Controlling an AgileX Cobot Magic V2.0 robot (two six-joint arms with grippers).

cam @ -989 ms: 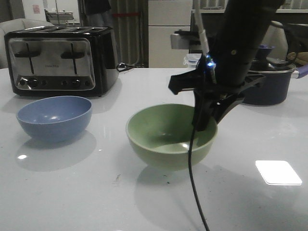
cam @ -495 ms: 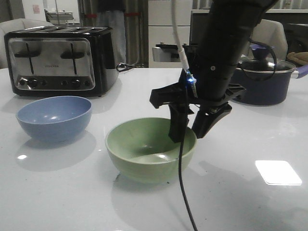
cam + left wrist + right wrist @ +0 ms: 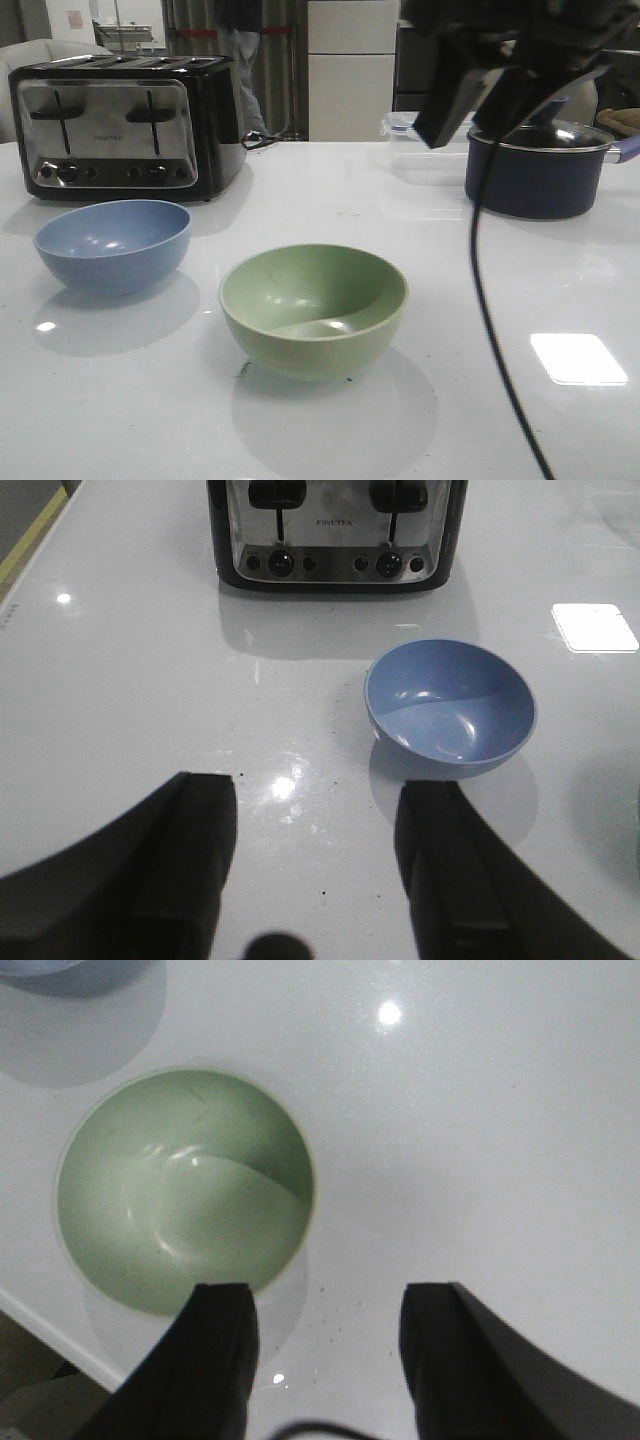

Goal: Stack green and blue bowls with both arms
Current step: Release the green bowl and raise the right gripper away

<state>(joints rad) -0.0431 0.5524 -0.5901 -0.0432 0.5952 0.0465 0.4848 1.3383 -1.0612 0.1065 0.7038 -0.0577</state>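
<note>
The pale green bowl [image 3: 313, 310] stands upright on the white table, near the middle. The dusty blue bowl [image 3: 112, 243] stands to its left, apart from it. My right gripper [image 3: 465, 118] hangs high above the table, to the right of the green bowl, open and empty. In the right wrist view the green bowl [image 3: 185, 1190] lies below and to one side of the open right gripper [image 3: 325, 1300]. In the left wrist view my left gripper [image 3: 318, 795] is open and empty over bare table, with the blue bowl [image 3: 450, 702] ahead of it. The left gripper is out of the front view.
A black and chrome toaster [image 3: 125, 125] stands behind the blue bowl. A dark lidded pot [image 3: 540, 165] and a clear plastic box [image 3: 420, 130] stand at the back right. The right arm's black cable [image 3: 490, 300] hangs down to the right of the green bowl.
The right gripper slid the green bowl to the left by its rim, then let go and rose up and to the right. The blue bowl has not moved.
</note>
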